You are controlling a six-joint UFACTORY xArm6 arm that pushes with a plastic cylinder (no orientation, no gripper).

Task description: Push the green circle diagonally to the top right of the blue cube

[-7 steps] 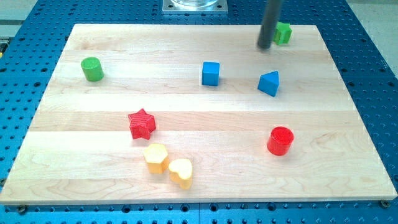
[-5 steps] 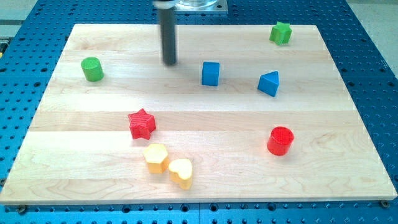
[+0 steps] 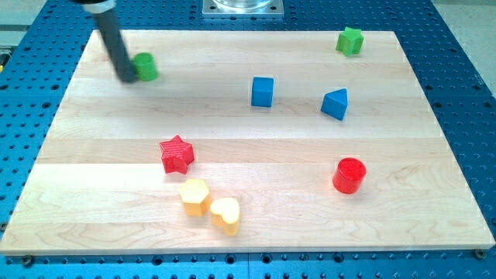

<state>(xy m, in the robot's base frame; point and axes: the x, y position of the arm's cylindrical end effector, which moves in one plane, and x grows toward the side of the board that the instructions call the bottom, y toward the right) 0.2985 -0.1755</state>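
Note:
The green circle (image 3: 146, 67) is a short green cylinder near the board's top left. My tip (image 3: 126, 77) touches its left side; the dark rod leans up toward the view's top left. The blue cube (image 3: 263, 91) stands right of the green circle, about the middle of the board's upper part, well apart from it.
A blue triangular block (image 3: 335, 104) sits right of the cube. A green star-like block (image 3: 350, 40) is at the top right. A red star (image 3: 177, 154), a yellow hexagon (image 3: 194, 196), a yellow heart (image 3: 225, 215) and a red cylinder (image 3: 349, 175) lie lower. The wooden board (image 3: 403, 155) rests on a blue perforated table.
My tip swept from the top right across to the left, behind the green circle. The green circle has moved right and up from its earlier spot at the left edge.

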